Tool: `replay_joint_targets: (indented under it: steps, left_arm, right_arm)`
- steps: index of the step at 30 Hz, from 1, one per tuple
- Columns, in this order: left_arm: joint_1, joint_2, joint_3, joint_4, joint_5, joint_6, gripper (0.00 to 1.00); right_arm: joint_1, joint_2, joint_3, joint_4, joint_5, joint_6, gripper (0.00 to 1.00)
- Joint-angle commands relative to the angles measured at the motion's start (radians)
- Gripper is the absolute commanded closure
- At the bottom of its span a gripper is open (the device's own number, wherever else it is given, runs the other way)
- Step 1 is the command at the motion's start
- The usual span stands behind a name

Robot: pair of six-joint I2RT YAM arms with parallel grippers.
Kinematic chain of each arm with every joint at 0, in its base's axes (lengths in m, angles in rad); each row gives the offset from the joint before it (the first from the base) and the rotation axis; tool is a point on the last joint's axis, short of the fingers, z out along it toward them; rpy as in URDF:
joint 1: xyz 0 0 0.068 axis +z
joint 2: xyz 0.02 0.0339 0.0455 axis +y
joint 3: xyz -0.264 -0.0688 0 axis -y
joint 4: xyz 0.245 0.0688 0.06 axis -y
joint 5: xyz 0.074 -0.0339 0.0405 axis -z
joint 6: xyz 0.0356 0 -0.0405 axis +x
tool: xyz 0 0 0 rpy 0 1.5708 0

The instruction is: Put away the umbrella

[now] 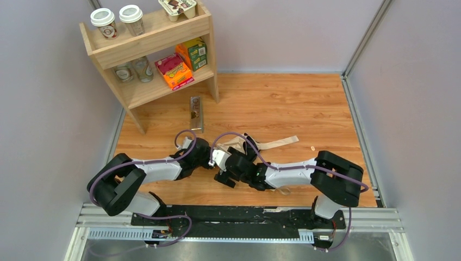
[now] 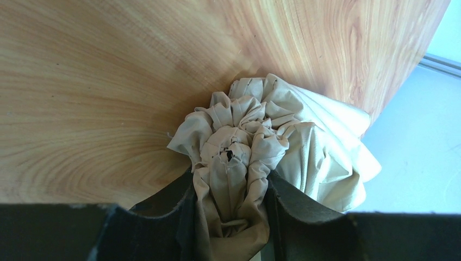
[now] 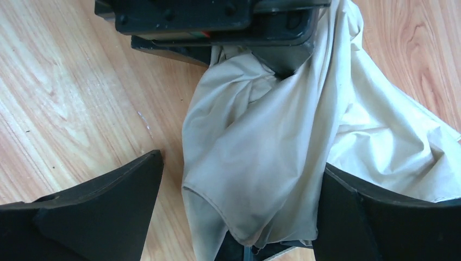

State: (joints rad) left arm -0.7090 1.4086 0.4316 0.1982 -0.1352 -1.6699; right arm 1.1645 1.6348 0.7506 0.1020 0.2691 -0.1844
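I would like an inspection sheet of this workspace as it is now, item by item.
Surface: wooden table, one crumb.
Job's things: umbrella, fabric bunched.
Clutter: pack lying before the shelf; cups and boxes on the shelf.
End effectors: left end effector shut on the umbrella; right end effector open, fabric between its fingers.
Cables: purple cables, in loose loops.
Surroundings: grey walls.
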Motion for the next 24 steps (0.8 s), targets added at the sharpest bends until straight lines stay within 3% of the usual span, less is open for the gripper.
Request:
replay_joint_targets:
  steps: [1,5,10,11,14,18,22,24]
  left_arm:
    - [0.000,0.000,-0.017,-0.194,0.019,0.038,1.00]
    - [0.000,-0.003,-0.007,-0.227,0.028,0.036,1.00]
    - [-0.001,-0.005,-0.002,-0.243,0.037,0.027,1.00]
    - [-0.001,-0.008,-0.002,-0.250,0.037,0.025,1.00]
    - [0.000,-0.032,-0.007,-0.263,0.028,0.025,1.00]
    - [0.000,-0.074,-0.008,-0.273,-0.004,0.035,1.00]
    - [0.009,-0.103,0.002,-0.263,-0.026,0.084,1.00]
    - [0.023,-0.129,0.001,-0.258,-0.035,0.116,0.76]
  right_arm:
    - [0.009,0.014,-0.019,0.021,-0.003,-0.066,0.05]
    - [0.047,0.114,0.076,-0.004,0.313,-0.078,0.04]
    - [0.054,0.183,0.150,-0.007,0.485,-0.098,0.10]
    - [0.054,0.189,0.148,-0.004,0.492,-0.099,0.17]
    - [0.052,0.185,0.118,-0.024,0.478,-0.061,0.58]
    - [0.050,0.158,0.041,-0.035,0.379,0.032,1.00]
    - [0.040,0.111,-0.039,0.008,0.201,0.101,1.00]
    - [-0.001,0.082,-0.074,0.037,0.029,0.128,1.00]
